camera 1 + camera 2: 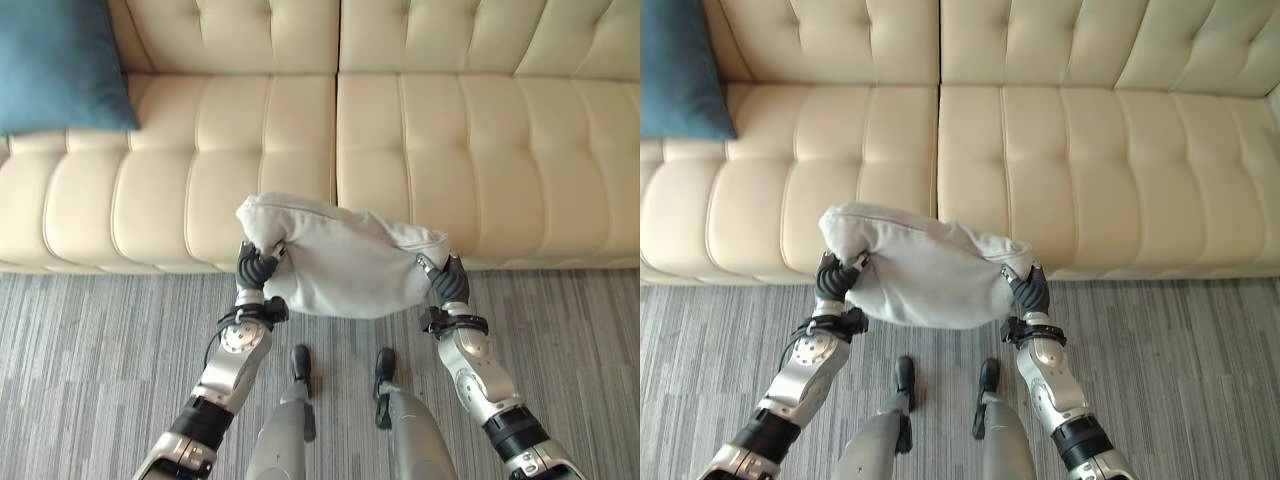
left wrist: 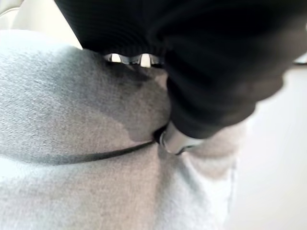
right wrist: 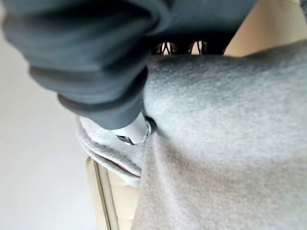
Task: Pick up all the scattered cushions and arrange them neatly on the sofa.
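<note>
Both hands, left hand (image 1: 256,268) and right hand (image 1: 449,283), grip one grey cushion (image 1: 345,258); one blue cushion (image 1: 58,62) sits on the sofa (image 1: 480,150).

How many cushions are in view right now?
2. A grey cushion is pinched between the left hand and right hand, in front of the sofa. A blue cushion leans at the sofa's left end. Others may lie beyond view.

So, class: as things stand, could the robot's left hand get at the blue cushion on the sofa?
Probably not: the left hand is shut on the grey cushion, shared with the right hand; the blue cushion lies far off.
</note>
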You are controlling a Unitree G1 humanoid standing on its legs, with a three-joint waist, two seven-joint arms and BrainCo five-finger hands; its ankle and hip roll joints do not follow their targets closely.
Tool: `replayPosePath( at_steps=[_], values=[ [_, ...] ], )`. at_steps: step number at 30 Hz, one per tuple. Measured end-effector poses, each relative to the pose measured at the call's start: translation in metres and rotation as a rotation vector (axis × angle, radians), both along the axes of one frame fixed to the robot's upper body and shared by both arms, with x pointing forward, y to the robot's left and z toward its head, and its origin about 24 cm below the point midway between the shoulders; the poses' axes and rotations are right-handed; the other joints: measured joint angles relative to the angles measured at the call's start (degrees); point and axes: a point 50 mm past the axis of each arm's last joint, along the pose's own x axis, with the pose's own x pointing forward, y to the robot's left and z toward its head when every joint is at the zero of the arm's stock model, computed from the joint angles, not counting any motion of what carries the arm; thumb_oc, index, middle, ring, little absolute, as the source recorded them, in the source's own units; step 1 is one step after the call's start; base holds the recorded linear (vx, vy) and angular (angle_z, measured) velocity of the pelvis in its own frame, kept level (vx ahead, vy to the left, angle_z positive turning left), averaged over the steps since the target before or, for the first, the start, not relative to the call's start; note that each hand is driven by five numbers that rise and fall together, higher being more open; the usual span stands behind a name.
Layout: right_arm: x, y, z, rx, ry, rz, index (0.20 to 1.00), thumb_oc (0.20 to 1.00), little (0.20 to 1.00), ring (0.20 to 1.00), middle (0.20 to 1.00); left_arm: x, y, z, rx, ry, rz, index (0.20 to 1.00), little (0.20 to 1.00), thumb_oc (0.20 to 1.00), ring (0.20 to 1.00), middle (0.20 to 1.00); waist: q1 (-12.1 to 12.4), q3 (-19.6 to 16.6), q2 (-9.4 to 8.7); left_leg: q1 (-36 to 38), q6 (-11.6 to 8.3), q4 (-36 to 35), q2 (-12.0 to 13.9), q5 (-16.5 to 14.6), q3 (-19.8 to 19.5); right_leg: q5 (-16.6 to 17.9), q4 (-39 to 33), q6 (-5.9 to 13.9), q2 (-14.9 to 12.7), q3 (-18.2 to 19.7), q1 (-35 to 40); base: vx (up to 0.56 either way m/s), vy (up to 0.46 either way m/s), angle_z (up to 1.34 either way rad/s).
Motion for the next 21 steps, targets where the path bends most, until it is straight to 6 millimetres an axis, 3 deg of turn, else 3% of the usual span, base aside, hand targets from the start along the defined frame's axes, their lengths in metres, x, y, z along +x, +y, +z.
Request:
replayPosePath(
  at_steps=[4, 7, 15, 17, 18, 20, 21],
  values=[
    [-0.008, -0.003, -0.006, -0.096, 0.028, 0.036, 0.200, 0.200, 0.200, 0.200, 0.200, -0.021, 0.004, -0.024, -0.009, 0.092, -0.001, 0.200, 0.200, 0.200, 0.200, 0.200, 0.26, -0.71, 0.14, 8.64, -0.03, -4.64, 0.00, 0.50, 1.17, 3.29, -8.96, 0.42, 1.04, -0.22, 10.33, 0.18, 0.024, -0.09],
    [-0.008, -0.005, -0.005, -0.136, 0.029, 0.034, 0.200, 0.200, 0.200, 0.200, 0.200, -0.026, 0.004, -0.030, -0.009, 0.122, -0.009, 0.200, 0.200, 0.200, 0.200, 0.200, 0.36, -1.98, 0.18, 13.16, -0.06, -6.51, -0.42, 0.68, 1.22, 4.89, -13.94, 0.65, 1.33, -0.44, 16.26, 0.15, 0.039, -0.04],
    [-0.010, -0.011, -0.008, -0.182, 0.043, 0.022, 0.200, 0.200, 0.200, 0.200, 0.200, -0.027, 0.001, -0.027, -0.009, 0.124, -0.034, 0.200, 0.200, 0.200, 0.200, 0.200, 0.31, -4.75, 0.22, 15.58, -0.44, -6.55, -0.54, -0.26, 1.05, 4.91, -14.06, 0.67, 1.34, -0.17, 18.63, 0.08, 0.082, -0.02],
    [-0.013, -0.012, -0.011, -0.195, 0.052, 0.023, 0.200, 0.200, 0.200, 0.200, 0.200, -0.028, 0.001, -0.028, -0.004, 0.133, -0.040, 0.200, 0.200, 0.200, 0.200, 0.200, 0.18, -4.80, 0.17, 15.68, -0.40, -6.55, -0.64, -0.52, 1.04, 4.65, -12.63, 0.85, 1.10, -0.10, 18.09, 0.02, 0.114, -0.02],
    [-0.015, -0.013, -0.013, -0.204, 0.061, 0.022, 0.200, 0.200, 0.200, 0.200, 0.200, -0.028, 0.000, -0.030, 0.000, 0.142, -0.046, 0.200, 0.200, 0.200, 0.200, 0.200, -0.04, -4.77, 0.26, 15.73, 0.54, -6.55, -0.83, -1.15, 1.09, 4.14, -9.94, 1.24, 0.93, 0.04, 16.76, -0.01, 0.109, -0.09],
    [-0.016, -0.013, -0.016, -0.224, 0.083, 0.024, 0.200, 0.200, 0.200, 0.200, 0.200, -0.030, 0.001, -0.033, 0.022, 0.162, -0.049, 0.200, 0.200, 0.200, 0.200, 0.200, -0.16, -4.73, 1.15, 15.56, 0.69, -6.75, -0.35, -1.11, 1.11, 3.90, -1.90, 1.57, 0.96, 0.98, 12.17, 0.03, 0.099, -0.24],
    [-0.019, -0.013, -0.020, -0.237, 0.101, 0.027, 0.200, 0.200, 0.200, 0.200, 0.200, -0.031, 0.001, -0.036, 0.039, 0.179, -0.049, 0.200, 0.200, 0.200, 0.200, 0.200, -0.57, -4.65, 1.21, 16.01, 1.70, -6.88, 0.14, -1.22, 1.33, 3.68, 8.91, 2.13, 0.39, 1.96, 6.43, 0.17, 0.016, -0.35]
  ],
)
